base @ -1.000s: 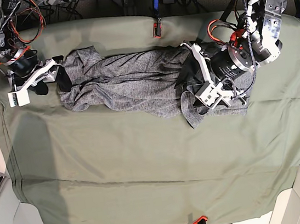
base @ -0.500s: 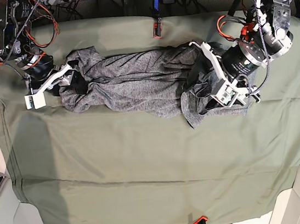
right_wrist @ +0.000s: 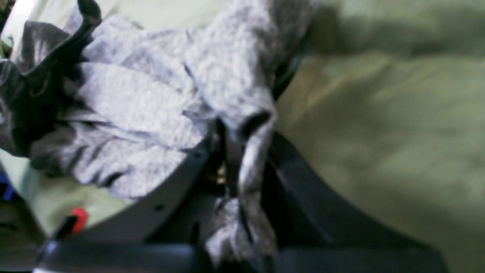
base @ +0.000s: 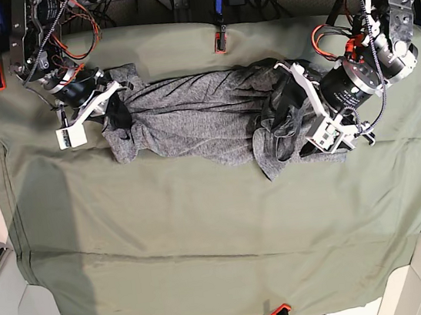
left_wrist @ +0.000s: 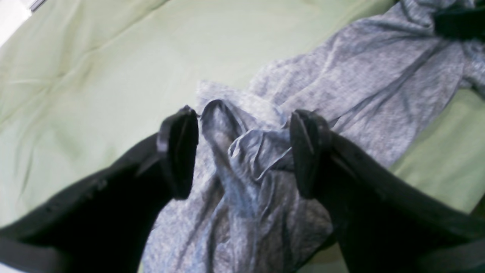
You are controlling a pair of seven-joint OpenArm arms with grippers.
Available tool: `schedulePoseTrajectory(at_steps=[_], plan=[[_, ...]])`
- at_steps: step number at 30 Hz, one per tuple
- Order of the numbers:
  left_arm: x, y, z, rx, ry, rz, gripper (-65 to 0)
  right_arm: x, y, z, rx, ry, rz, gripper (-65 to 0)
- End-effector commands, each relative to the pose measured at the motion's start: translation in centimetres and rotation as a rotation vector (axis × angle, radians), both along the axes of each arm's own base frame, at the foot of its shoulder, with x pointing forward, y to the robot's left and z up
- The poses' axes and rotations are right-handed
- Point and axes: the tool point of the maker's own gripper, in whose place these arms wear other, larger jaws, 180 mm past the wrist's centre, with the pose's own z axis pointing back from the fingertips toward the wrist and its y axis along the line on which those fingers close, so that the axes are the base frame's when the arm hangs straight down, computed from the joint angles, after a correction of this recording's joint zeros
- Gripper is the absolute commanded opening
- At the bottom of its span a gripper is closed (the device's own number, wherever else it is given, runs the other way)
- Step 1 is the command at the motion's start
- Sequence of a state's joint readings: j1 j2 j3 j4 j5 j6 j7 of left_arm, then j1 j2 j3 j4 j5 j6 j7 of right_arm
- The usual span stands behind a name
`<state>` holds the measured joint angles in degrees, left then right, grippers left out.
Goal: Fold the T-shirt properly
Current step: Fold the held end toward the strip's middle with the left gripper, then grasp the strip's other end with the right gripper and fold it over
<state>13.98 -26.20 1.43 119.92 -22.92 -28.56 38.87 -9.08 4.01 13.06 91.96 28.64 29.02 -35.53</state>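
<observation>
Lying bunched lengthwise at desk's (base: pixel 211 282) far side, grey T-shirt (base: pixel 190 121) — right fingers (right_wrist: pixel 242 151) pinching its left end, left fingers (left_wrist: pixel 303 151) wide over right end — near half bare.

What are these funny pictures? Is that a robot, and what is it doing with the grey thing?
Yes, it is a robot with two arms. One picture looks down from above on a table under a green cloth. The other two come from small cameras on the robot's wrists, so you see its black fingers up close.

The grey thing is a T-shirt, lying crumpled in a long heap. The robot is meant to fold it.

Each arm ends in a gripper, a kind of pinching hand. The right gripper is shut on one end of the T-shirt; you can see cloth squeezed between its fingers. The left gripper is open at the other end, with a fold of T-shirt bunched between its fingers, not yet pinched.
</observation>
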Motion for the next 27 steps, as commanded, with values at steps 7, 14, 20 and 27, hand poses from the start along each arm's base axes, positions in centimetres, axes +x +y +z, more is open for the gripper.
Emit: schedulePoseTrajectory(at_steps=[7, 14, 20, 27], plan=[[0.4, 0.5, 2.1, -0.055, -0.047, -0.016, -24.6, 2.5, -10.0, 3.5, -0.1, -0.108, -0.188, -65.0], [0.3, 0.8, 2.5, -0.091, -0.048, -0.02, -24.6, 2.5, -14.8, 6.3, -0.1, -0.162, -0.234, -65.0], [-0.5, 1.3, -0.9, -0.129, 0.063, -0.022, -24.6, 2.7, -12.1, 7.6, 0.031, -0.186, -0.185, -65.0], [-1.1, 1.8, -3.8, -0.153, 0.149, -0.018, -24.6, 2.9, -5.3, 9.5, 0.181, -0.244, -0.117, -65.0]])
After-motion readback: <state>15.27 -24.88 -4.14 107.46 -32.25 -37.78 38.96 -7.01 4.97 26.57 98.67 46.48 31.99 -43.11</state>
